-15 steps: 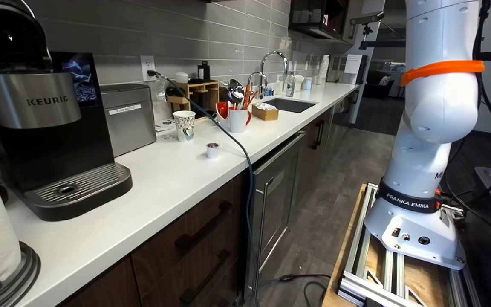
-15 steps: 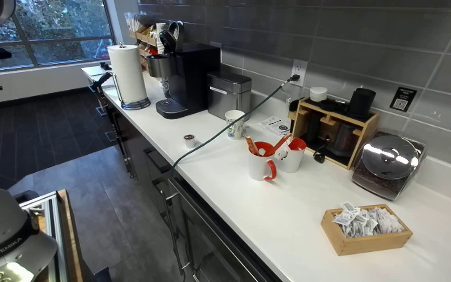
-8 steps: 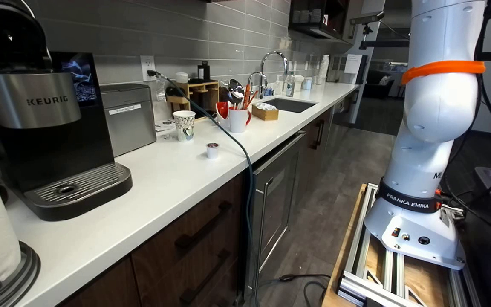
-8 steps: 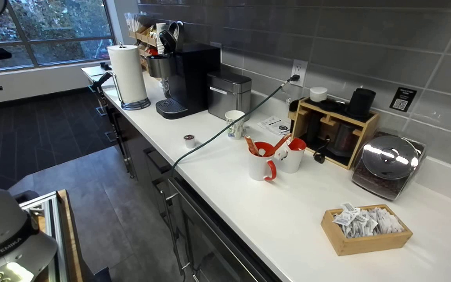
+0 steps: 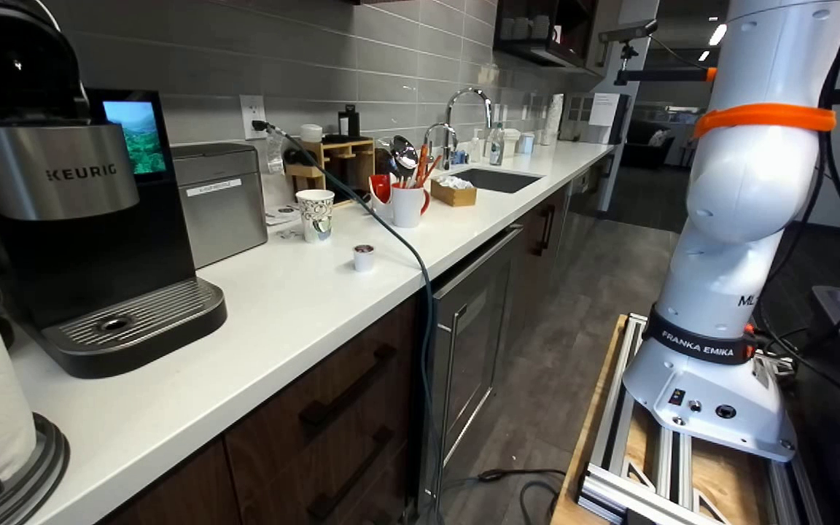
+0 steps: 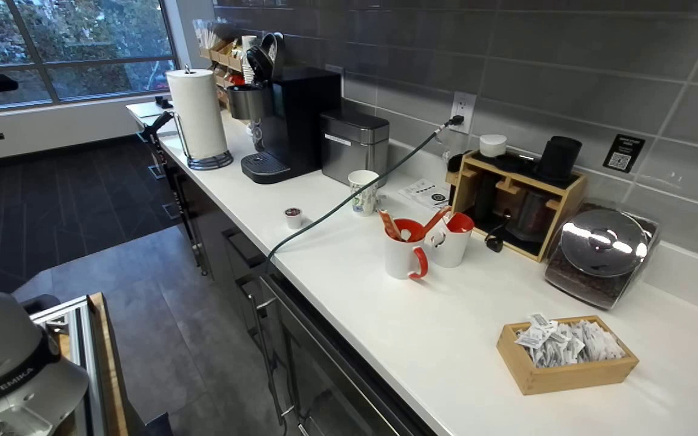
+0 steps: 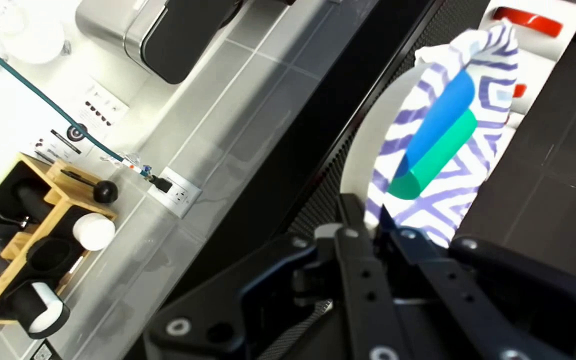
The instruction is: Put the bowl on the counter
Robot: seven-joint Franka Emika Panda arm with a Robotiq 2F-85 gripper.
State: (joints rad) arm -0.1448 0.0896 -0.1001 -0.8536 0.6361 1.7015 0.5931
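Note:
The bowl [image 7: 382, 117] shows only in the wrist view, tilted, with a plain white outside and a white-and-purple patterned inside. Rounded blue and green shapes show inside it; I cannot tell whether they are things or pattern. My gripper [image 7: 368, 212] is closed around the bowl's near rim, one finger outside the wall and one inside. The bowl is by a black shelf with a ribbed liner [image 7: 325, 200]; I cannot tell whether it touches it. The white counter [image 5: 274, 321] shows in both exterior views [image 6: 343, 303]. The gripper is outside both exterior views.
White mugs with red parts [image 7: 533, 67] stand beyond the bowl. On the counter are a coffee maker [image 5: 92, 175], a steel bin [image 5: 219, 197], a paper cup [image 6: 362, 194], red-white mugs [image 6: 402, 257], a wooden organizer [image 6: 512, 200] and a packet box [image 6: 567, 357]. A green cord [image 6: 349, 200] hangs across the counter.
The arm's upper link has swung right, away from the counter, in an exterior view. The arm's upper part has left the frame at the upper left in an exterior view. Counter objects are unchanged.

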